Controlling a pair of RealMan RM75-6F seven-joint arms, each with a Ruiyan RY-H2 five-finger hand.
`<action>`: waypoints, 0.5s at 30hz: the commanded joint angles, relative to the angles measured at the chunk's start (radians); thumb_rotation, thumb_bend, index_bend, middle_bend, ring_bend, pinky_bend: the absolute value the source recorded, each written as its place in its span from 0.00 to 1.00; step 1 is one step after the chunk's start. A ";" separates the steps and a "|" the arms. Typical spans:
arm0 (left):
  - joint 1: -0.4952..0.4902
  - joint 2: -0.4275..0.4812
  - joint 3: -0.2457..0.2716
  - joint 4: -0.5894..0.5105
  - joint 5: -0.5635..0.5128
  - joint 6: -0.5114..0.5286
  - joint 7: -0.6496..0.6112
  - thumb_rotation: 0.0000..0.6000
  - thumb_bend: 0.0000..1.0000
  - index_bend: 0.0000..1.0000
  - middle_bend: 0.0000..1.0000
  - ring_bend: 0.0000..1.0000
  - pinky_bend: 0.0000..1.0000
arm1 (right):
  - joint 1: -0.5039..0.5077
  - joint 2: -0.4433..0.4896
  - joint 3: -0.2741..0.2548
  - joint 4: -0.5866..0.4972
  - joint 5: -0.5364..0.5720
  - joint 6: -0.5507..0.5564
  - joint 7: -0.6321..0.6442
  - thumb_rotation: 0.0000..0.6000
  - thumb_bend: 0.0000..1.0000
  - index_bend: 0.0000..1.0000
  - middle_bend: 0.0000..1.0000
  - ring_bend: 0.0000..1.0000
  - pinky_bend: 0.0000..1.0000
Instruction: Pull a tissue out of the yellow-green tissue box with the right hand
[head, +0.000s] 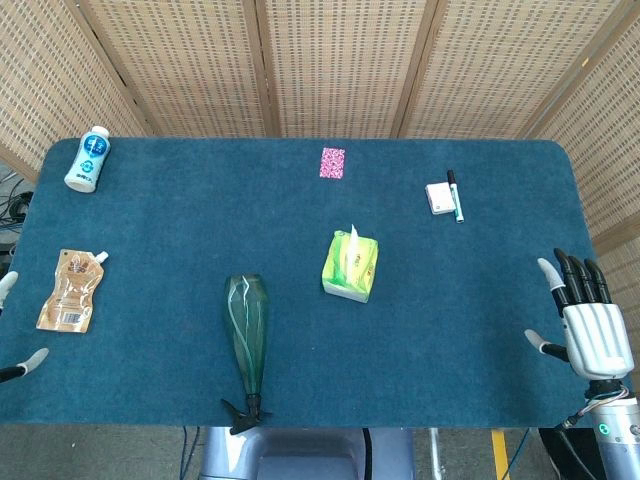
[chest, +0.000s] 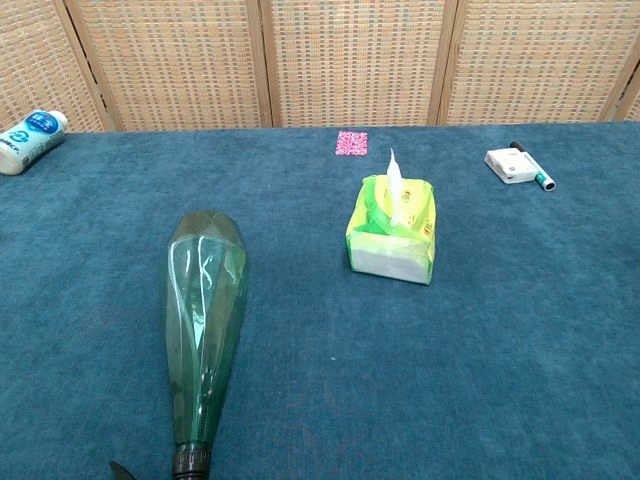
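The tissue box (head: 351, 266) is yellow-green and it lies near the middle of the table (head: 480, 330), which has a dark blue-green cover. One white tissue (chest: 394, 180) stands up out of the top of the box. The right hand (head: 588, 325) is at the right edge of the table, well apart from the box; its fingers are spread and straight and it holds nothing. Of the left hand (head: 12, 330) only some pale fingertips show at the left edge in the head view, so I cannot tell if it is open or closed. A green plastic bottle (chest: 203, 320) lies on its side to the left of the box, with its neck toward the near edge of the table. A flat brown pouch (head: 70, 290) lies near the left edge, and a white bottle with a blue label (head: 88, 160) lies at the far left corner. A small pink card (head: 332, 162) lies behind the box, and a white eraser (head: 439, 198) lies at the far right with a marker pen (head: 455, 195) just beside it.
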 joint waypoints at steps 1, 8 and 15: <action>0.000 0.001 0.001 -0.002 0.000 -0.001 0.002 1.00 0.00 0.00 0.00 0.00 0.00 | 0.003 0.001 -0.002 0.000 -0.003 -0.006 0.005 1.00 0.00 0.00 0.00 0.00 0.00; -0.005 -0.002 0.000 -0.004 -0.003 -0.010 0.015 1.00 0.00 0.00 0.00 0.00 0.00 | 0.059 0.018 0.007 0.033 -0.036 -0.070 0.050 1.00 0.00 0.00 0.00 0.00 0.00; -0.023 -0.001 -0.011 -0.014 -0.032 -0.047 0.027 1.00 0.00 0.00 0.00 0.00 0.00 | 0.248 0.022 0.052 0.171 -0.204 -0.165 0.143 1.00 0.00 0.10 0.00 0.00 0.00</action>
